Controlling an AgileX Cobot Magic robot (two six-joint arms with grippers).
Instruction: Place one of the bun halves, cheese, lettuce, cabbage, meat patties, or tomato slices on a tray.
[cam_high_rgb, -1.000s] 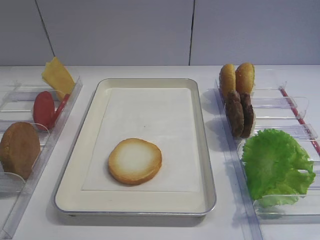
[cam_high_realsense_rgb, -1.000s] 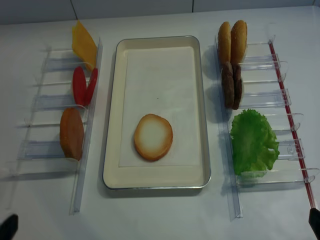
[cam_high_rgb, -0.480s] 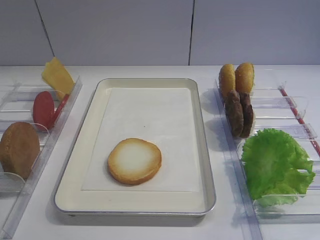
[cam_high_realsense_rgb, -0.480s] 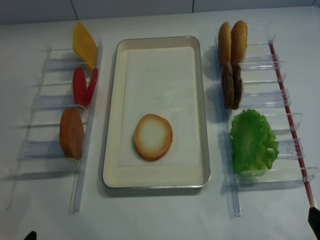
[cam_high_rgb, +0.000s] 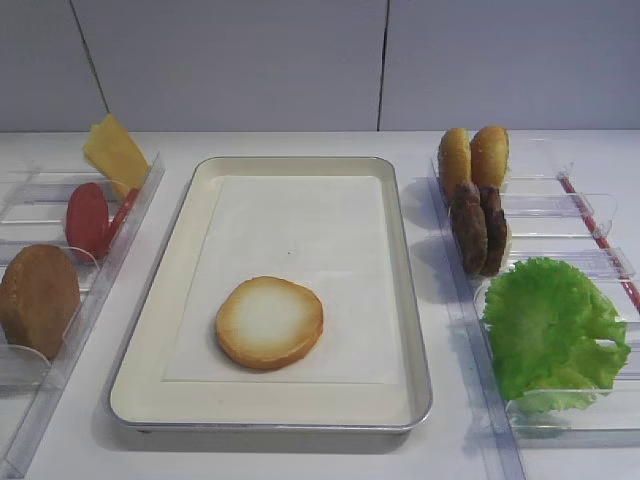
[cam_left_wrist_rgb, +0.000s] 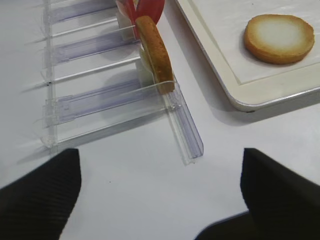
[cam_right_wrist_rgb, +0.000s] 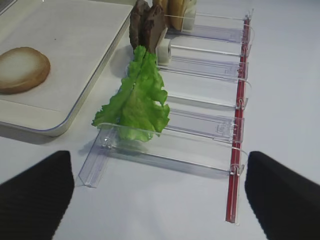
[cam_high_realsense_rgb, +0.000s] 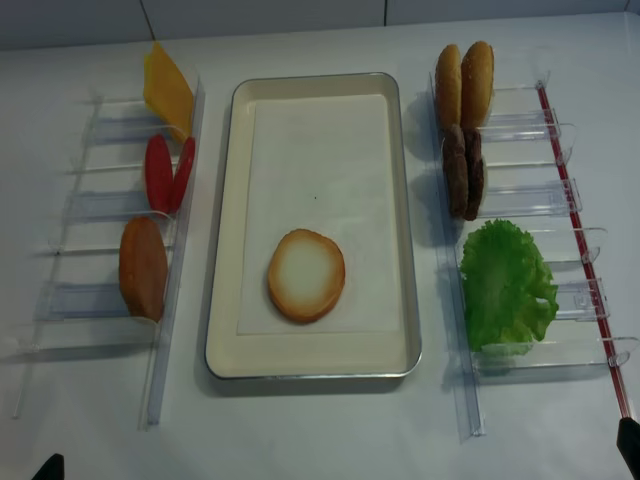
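A flat bun half (cam_high_rgb: 270, 322) (cam_high_realsense_rgb: 306, 274) lies cut face up on the paper liner in the near part of the cream tray (cam_high_rgb: 150, 400) (cam_high_realsense_rgb: 225, 300). The left rack holds cheese (cam_high_rgb: 115, 152), tomato slices (cam_high_rgb: 88, 218) and a domed brown bun (cam_left_wrist_rgb: 156, 50). In the right rack stand two buns (cam_high_rgb: 472, 155), meat patties (cam_high_rgb: 478, 228) (cam_right_wrist_rgb: 146, 27) and lettuce (cam_high_rgb: 552, 328) (cam_right_wrist_rgb: 136, 97). Cabbage is out of view. My left gripper (cam_left_wrist_rgb: 157, 200) hovers open over bare table near the left rack's front end. My right gripper (cam_right_wrist_rgb: 157, 197) is open before the lettuce rack, empty.
Clear plastic racks (cam_high_realsense_rgb: 100, 205) (cam_high_realsense_rgb: 560, 200) flank the tray on both sides. A red strip (cam_right_wrist_rgb: 239, 125) runs along the right rack's outer edge. Bare white table (cam_high_realsense_rgb: 320, 430) lies in front of the tray and racks.
In the overhead view the left gripper's dark tip at the bottom left corner has sunk toward the frame's edge. Food, tray and right gripper have not moved.
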